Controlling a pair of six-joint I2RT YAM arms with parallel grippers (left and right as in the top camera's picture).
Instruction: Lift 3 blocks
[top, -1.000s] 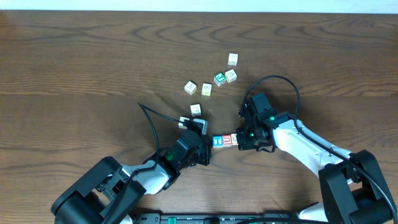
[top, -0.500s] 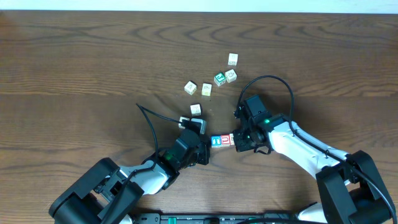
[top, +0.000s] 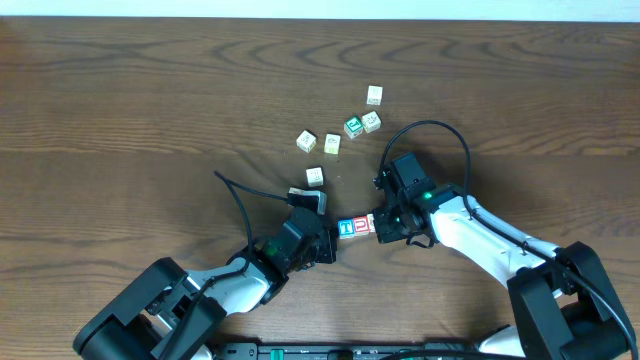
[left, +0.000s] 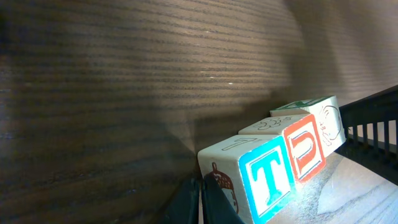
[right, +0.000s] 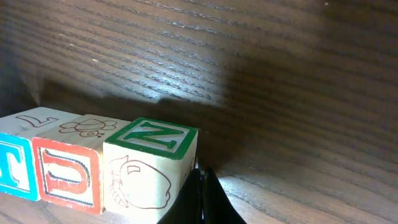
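Observation:
Three blocks form a tight row: blue-faced T (top: 347, 229), red-faced U (top: 364, 226), and a cream one with a reddish drawing (top: 377, 223). My left gripper (top: 334, 238) is shut, with its closed tips pressed against the blue block's end (left: 224, 186). My right gripper (top: 386, 224) is also shut and presses the cream block's end. In the left wrist view the row runs T (left: 271, 179), U (left: 305, 151), cream (left: 328, 121) away from my gripper (left: 202, 200). In the right wrist view the cream block (right: 146, 174) has a green N on top and sits beside my gripper (right: 200, 198). The row's shadow falls on the wood beside it.
Loose cubes lie beyond the row on the brown table (top: 150, 110): a green-faced cube (top: 353, 126) and cream cubes (top: 374, 96), (top: 372, 122), (top: 332, 144), (top: 306, 141), (top: 315, 176). A black cable (top: 240, 200) loops over the left arm, and another cable (top: 440, 130) over the right.
Both grippers and the squeezed row of blocks have shifted slightly to the left together. The loose cubes have not moved.

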